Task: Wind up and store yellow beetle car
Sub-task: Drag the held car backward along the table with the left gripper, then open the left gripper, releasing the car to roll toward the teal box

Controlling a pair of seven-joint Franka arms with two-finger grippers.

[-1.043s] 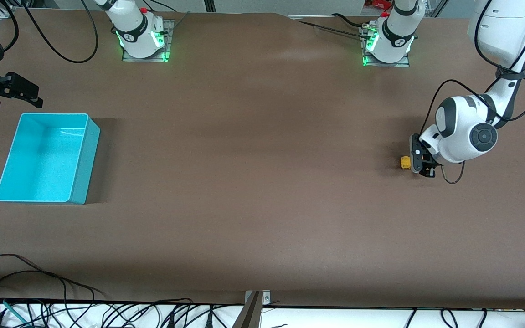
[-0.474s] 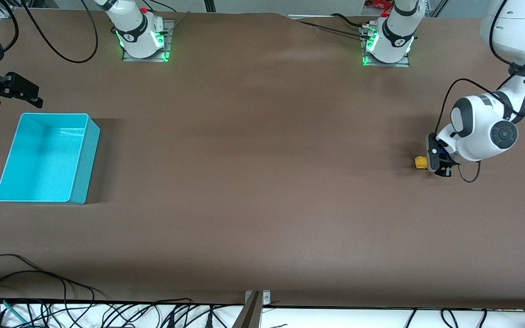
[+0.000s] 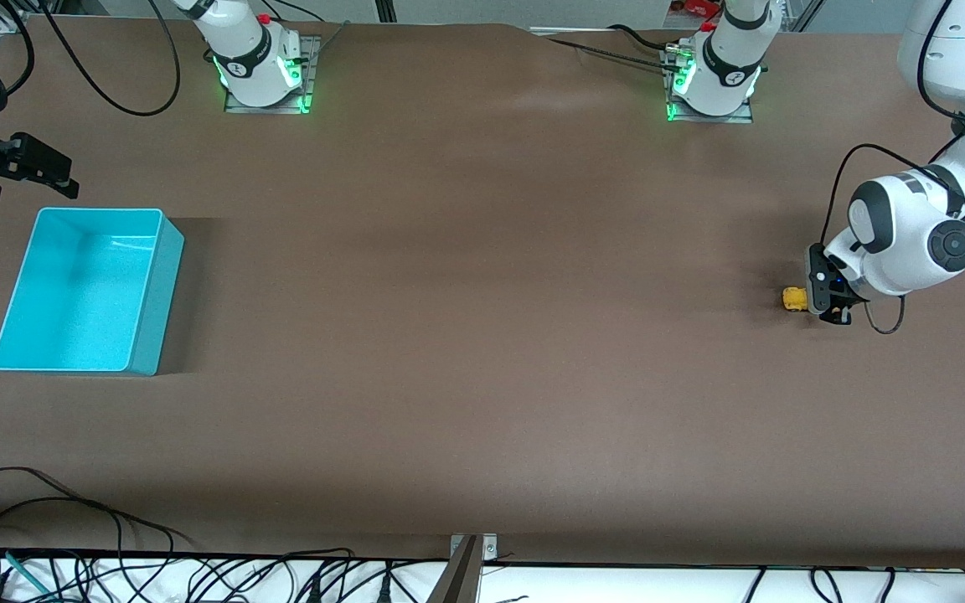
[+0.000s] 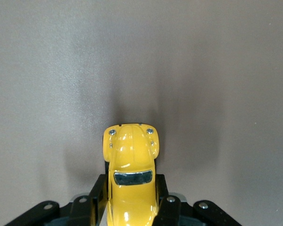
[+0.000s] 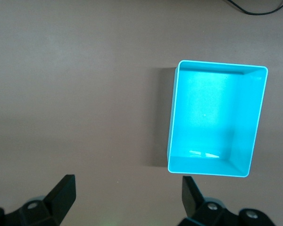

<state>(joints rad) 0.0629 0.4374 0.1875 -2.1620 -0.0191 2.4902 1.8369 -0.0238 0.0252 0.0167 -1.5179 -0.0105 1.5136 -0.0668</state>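
While turquoise bin (image 3: 89,289) sits empty, left hand (image 3: 828,295) clamps yellow beetle car (image 3: 794,299); right hand (image 5: 127,197) spread wide.

Tiny bright yellow toy car (image 3: 795,299), rounded beetle shape, glossy body, dark windscreen, two small silver headlights on the curved bonnet. Upright, wheels toward the brown counter (image 3: 482,335), whether touching it or just above cannot be told. Near the left arm's end of the counter, about midway between the bases and the front camera. Nose pointing toward the right arm's end. Pinched at both sides of the rear half by the black fingers (image 4: 98,200) of the left gripper (image 4: 131,200), front half sticking out free.
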